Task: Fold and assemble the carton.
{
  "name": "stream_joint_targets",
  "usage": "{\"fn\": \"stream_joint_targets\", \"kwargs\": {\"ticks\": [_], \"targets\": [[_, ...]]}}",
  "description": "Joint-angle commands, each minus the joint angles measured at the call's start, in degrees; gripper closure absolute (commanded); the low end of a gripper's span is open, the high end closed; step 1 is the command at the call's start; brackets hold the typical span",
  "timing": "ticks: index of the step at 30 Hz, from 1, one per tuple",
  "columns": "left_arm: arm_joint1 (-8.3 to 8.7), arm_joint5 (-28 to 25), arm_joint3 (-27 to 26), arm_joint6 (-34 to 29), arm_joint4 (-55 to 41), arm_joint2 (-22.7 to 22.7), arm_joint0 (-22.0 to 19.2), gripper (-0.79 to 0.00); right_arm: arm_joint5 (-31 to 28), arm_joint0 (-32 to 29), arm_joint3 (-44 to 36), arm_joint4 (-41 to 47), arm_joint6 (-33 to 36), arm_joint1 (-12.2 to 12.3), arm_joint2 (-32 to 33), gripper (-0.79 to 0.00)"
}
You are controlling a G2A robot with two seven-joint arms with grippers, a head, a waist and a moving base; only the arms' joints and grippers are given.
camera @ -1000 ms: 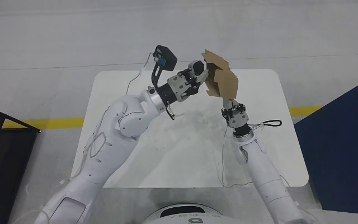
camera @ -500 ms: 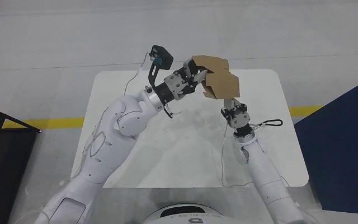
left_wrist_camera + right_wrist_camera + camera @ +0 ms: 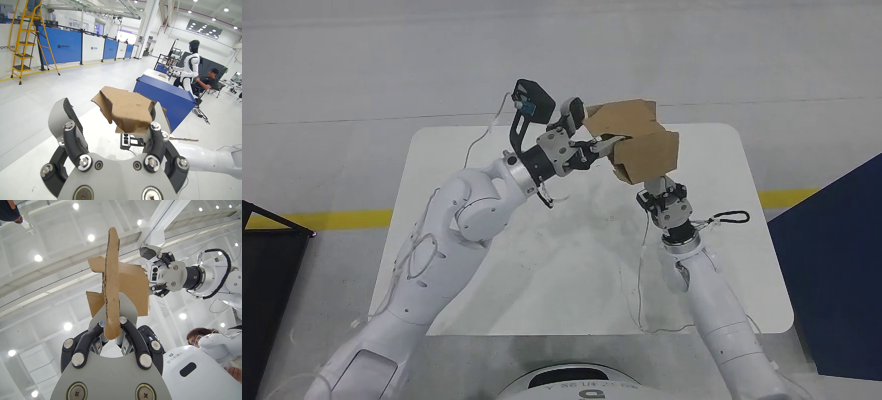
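A brown cardboard carton [image 3: 634, 140], partly folded, hangs in the air above the far side of the white table [image 3: 542, 270]. My right gripper [image 3: 657, 190] sits under it, shut on a flap at its lower edge; in the right wrist view that flap [image 3: 111, 291] stands edge-on, clamped by the gripper [image 3: 112, 332]. My left gripper [image 3: 587, 140] is open at the carton's left end. In the left wrist view the carton [image 3: 128, 109] lies against one finger [image 3: 160, 117], while the other finger [image 3: 70, 111] stands well apart from it.
A blue partition [image 3: 842, 260] stands to the right of the table and a dark frame [image 3: 262, 260] to its left. A loose cable loop [image 3: 730, 218] hangs off the right wrist. The table's near half is bare.
The carton has swung from standing on edge to lying more level and shifted slightly right. The left gripper's fingers have spread apart at its left end. The right gripper has kept its hold.
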Motion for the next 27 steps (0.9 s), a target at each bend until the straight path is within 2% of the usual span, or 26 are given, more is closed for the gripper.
{"fn": "stream_joint_targets", "kwargs": {"ticks": [1, 6, 9, 14, 15, 16, 22, 27], "targets": [[-0.05, -0.1, 0.1, 0.3, 0.2, 0.0, -0.1, -0.785, 0.3, 0.0, -0.1, 0.1, 0.0, 0.0, 0.1, 0.000], [-0.14, -1.8, 0.5, 0.0, 0.1, 0.4, -0.3, -0.785, 1.1, 0.1, 0.0, 0.6, 0.1, -0.1, 0.5, 0.000], [-0.25, -3.3, 1.2, -0.4, -0.6, 0.8, -0.8, -0.742, 1.6, 0.2, 0.0, 0.8, 0.2, -0.1, 0.7, 0.000], [-0.44, -4.6, 2.1, -0.7, -1.6, 1.3, -1.6, -0.551, 2.4, 0.2, 0.0, 1.2, 0.5, -0.1, 1.0, 0.000], [-0.45, -5.0, 2.2, -0.8, -1.6, 1.3, -1.7, -0.456, 2.6, 0.2, 0.0, 1.3, 0.5, -0.1, 1.1, 0.000], [-0.45, -5.7, 2.3, -0.9, -1.6, 1.3, -2.0, -0.397, 2.8, 0.2, 0.0, 1.5, 0.5, -0.1, 1.2, 0.000], [-0.39, -10.0, 3.2, -2.0, -3.1, 1.3, -2.7, -0.345, 4.2, 0.3, 0.3, 2.8, 0.1, -0.2, 1.6, 0.000], [-0.34, -11.0, 3.6, -2.5, -4.0, 0.9, -2.9, -0.329, 4.8, 0.4, 0.2, 3.1, 0.0, -0.2, 1.9, 0.000]]}}
